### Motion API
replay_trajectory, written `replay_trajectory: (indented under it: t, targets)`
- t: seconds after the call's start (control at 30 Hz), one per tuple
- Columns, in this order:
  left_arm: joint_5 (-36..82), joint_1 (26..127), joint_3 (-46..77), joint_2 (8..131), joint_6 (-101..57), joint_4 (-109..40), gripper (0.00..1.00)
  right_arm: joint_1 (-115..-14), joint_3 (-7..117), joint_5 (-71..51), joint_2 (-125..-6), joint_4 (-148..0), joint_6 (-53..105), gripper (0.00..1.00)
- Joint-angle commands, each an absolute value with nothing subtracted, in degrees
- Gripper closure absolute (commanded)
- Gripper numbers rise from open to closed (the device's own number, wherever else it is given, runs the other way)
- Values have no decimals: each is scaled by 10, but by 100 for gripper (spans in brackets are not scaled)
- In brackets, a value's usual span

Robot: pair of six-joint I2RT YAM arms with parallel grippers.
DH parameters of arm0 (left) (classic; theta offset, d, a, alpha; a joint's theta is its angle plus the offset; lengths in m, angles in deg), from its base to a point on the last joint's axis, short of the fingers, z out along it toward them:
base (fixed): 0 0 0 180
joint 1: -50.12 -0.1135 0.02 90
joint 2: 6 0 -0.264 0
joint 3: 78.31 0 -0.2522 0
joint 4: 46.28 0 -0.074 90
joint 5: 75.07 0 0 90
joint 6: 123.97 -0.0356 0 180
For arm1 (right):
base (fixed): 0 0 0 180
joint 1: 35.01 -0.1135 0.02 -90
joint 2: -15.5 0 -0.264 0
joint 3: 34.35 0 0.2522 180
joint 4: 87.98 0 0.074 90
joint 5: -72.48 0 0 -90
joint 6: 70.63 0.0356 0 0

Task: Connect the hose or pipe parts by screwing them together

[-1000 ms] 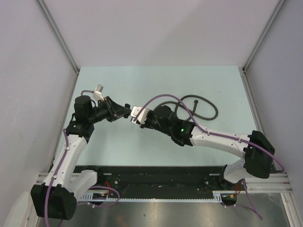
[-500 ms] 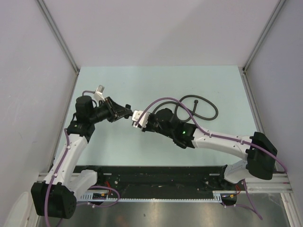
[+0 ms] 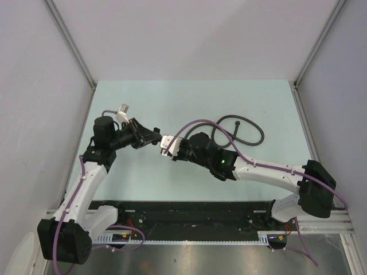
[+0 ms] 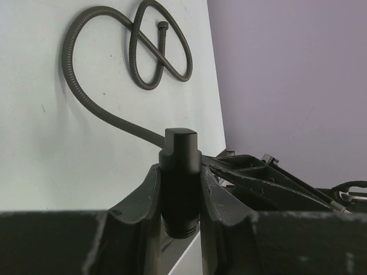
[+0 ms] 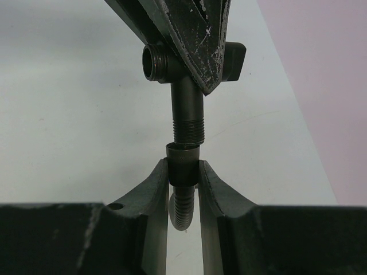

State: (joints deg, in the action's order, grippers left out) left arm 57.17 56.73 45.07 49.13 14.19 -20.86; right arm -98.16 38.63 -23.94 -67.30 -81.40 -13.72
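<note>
My left gripper [image 4: 179,172] is shut on a black pipe fitting [image 4: 180,150], a short body with threaded ends. My right gripper [image 5: 183,170] is shut on the end nut [image 5: 183,165] of the dark ribbed hose [image 4: 97,54]. In the right wrist view the fitting's threaded stem [image 5: 187,123] points down, and its tip meets the mouth of the nut. The rest of the hose lies looped on the table behind [image 3: 243,130]. In the top view the left gripper [image 3: 151,136] and the right gripper [image 3: 166,143] meet tip to tip above the table's middle left.
The pale green table [image 3: 189,97] is closed in by grey walls on three sides. Purple cables with white connector blocks [image 3: 122,110] run along both arms. A black rail [image 3: 189,215] spans the near edge between the arm bases.
Both grippers keep their grips. The right wrist has drifted slightly right and the left gripper slightly down; the two parts stay end to end.
</note>
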Motion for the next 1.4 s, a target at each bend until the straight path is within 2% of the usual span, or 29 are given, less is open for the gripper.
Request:
replay_trajectory:
  t: [0.0, 0.37, 0.9, 1.37]
  targets:
    - [598, 581, 456, 493, 149, -232, 100, -987, 390, -231, -651, -867, -142, 100]
    - [601, 599, 471, 496, 146, -231, 100, -985, 389, -250, -644, -880, -128, 100]
    - [627, 608, 471, 516, 117, -236, 100, -970, 379, -166, -624, -876, -114, 100]
    - [627, 666, 464, 534, 64, -254, 100, -936, 379, -115, -611, -855, -64, 100]
